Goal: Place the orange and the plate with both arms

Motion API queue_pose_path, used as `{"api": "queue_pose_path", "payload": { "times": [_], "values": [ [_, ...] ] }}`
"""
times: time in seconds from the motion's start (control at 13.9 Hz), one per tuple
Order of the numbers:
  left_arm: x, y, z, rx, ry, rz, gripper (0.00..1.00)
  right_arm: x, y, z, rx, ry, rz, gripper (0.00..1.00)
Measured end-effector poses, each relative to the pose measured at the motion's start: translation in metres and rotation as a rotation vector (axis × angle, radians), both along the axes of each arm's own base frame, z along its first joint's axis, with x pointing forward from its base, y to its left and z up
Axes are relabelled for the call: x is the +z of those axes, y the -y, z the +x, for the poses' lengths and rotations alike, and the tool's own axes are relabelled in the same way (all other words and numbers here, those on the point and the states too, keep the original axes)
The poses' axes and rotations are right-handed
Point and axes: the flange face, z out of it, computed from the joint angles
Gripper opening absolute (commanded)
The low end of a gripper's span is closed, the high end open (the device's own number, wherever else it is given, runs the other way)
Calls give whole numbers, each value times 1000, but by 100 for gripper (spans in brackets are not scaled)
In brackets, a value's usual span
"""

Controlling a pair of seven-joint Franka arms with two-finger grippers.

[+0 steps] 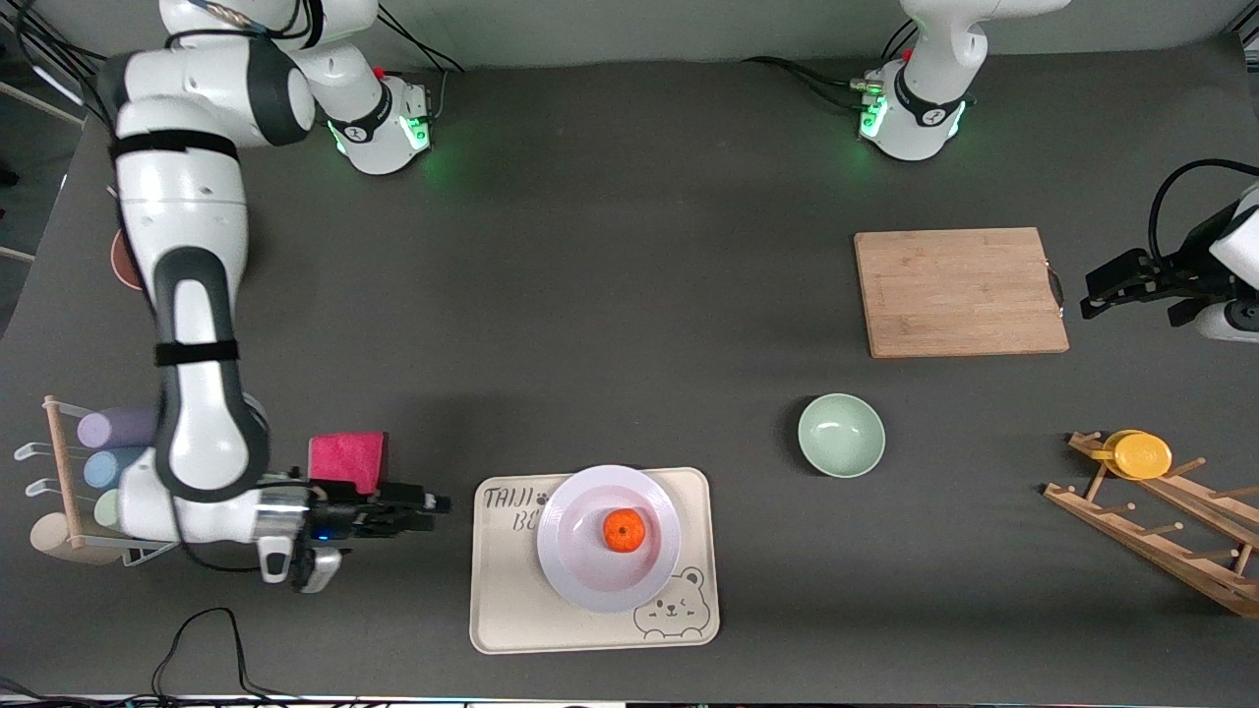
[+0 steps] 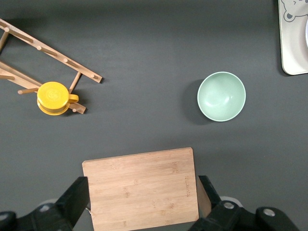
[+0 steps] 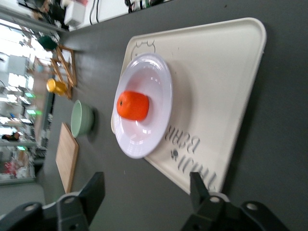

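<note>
The orange (image 1: 624, 530) lies in the middle of the white plate (image 1: 575, 575), which rests on the cream bear tray (image 1: 502, 610). My right gripper (image 1: 438, 503) is open and empty, low over the table beside the tray at the right arm's end. In the right wrist view the orange (image 3: 132, 106) sits in the plate (image 3: 153, 77) on the tray (image 3: 216, 82), ahead of the open right gripper (image 3: 147, 190). My left gripper (image 1: 1090, 293) is open and empty, up in the air beside the cutting board (image 1: 959, 292). The left wrist view shows the left gripper (image 2: 143, 192) over the board (image 2: 142, 187).
A mint-green bowl (image 1: 841, 435) stands between the tray and the cutting board. A wooden rack (image 1: 1161, 531) with a yellow cup (image 1: 1139, 454) is at the left arm's end. A pink sponge (image 1: 347, 460) and a cup rack (image 1: 64, 472) are near the right gripper.
</note>
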Motion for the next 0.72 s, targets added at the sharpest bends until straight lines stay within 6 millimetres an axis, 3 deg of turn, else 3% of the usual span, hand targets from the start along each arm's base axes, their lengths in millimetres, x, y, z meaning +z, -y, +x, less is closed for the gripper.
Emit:
{"api": "queue_pose_path", "payload": {
  "times": [0.22,0.5,0.65,0.72],
  "values": [
    [-1,-1,0,2,-3,0,100,91,34,-24,68,18,-223,100],
    [-1,-2,0,4,-3,0,100,231,61,-90,1,-90,-523,100],
    [-1,2,0,-2,-3,0,100,278,72,-120,-28,-97,-629,100],
    [-1,2,0,-2,-4,0,100,292,77,-129,-49,-101,-677,100]
  ]
}}
